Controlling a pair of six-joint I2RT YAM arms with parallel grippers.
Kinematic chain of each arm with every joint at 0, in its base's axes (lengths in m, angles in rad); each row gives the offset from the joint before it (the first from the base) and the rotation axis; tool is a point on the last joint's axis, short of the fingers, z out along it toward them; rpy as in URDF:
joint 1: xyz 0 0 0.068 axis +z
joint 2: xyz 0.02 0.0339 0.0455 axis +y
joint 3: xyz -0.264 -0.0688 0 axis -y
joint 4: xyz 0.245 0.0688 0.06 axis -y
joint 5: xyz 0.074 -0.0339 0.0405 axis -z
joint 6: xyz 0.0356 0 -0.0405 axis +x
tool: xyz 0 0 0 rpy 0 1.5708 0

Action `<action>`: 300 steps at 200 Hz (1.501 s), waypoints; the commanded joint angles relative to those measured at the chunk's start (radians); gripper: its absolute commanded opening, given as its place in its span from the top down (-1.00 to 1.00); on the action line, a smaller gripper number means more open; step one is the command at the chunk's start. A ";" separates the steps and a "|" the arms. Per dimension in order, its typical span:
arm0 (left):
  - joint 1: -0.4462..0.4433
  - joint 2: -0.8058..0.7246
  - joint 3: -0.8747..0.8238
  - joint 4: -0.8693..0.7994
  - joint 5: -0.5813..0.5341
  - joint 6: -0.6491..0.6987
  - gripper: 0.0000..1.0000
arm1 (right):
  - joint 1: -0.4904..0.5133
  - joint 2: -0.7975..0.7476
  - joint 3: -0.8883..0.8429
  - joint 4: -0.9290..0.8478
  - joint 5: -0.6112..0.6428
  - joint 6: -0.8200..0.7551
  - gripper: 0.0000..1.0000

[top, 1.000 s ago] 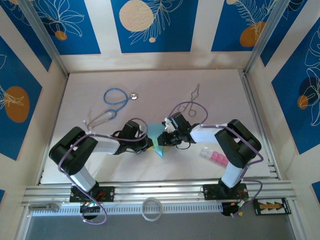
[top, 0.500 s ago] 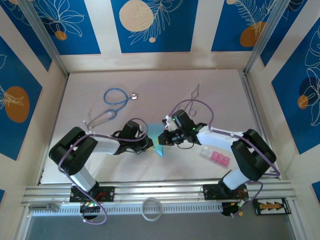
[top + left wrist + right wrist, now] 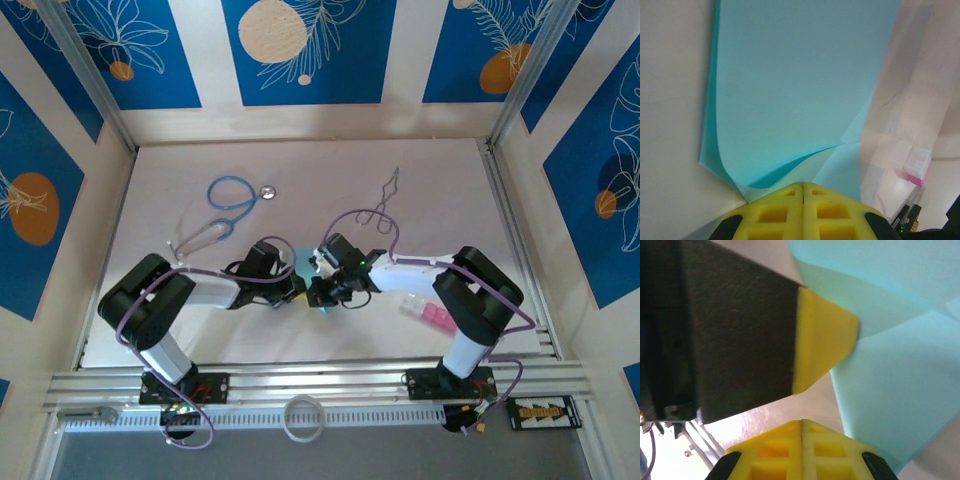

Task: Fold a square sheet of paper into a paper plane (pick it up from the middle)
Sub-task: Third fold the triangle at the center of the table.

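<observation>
The square sheet of paper (image 3: 303, 263) is light turquoise and partly folded, lying on the table between my two grippers and mostly covered by them. In the left wrist view the paper (image 3: 800, 90) spreads ahead of the jaws with one layer curling up. My left gripper (image 3: 298, 290) (image 3: 803, 186) is shut, its tips pressed against the paper's near edge. My right gripper (image 3: 320, 292) (image 3: 802, 422) is shut with nothing between its jaws, hovering beside the paper (image 3: 890, 390). The left gripper's fingertip (image 3: 825, 335) rests on the paper's edge just ahead of it.
A blue-tubed stethoscope (image 3: 232, 195) lies at the back left. A thin metal wire tool (image 3: 385, 205) lies behind the right arm. Pink and clear plastic blocks (image 3: 430, 313) (image 3: 914, 167) sit to the right of the grippers. A white ring (image 3: 303, 417) rests on the front rail.
My right gripper has shut and moved left over the paper until it sits close against the left gripper. More of the paper is covered. The left arm has stayed still.
</observation>
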 commanded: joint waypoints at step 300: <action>-0.004 0.010 0.005 -0.097 -0.050 0.042 1.00 | -0.042 0.074 -0.030 0.036 -0.091 0.156 0.99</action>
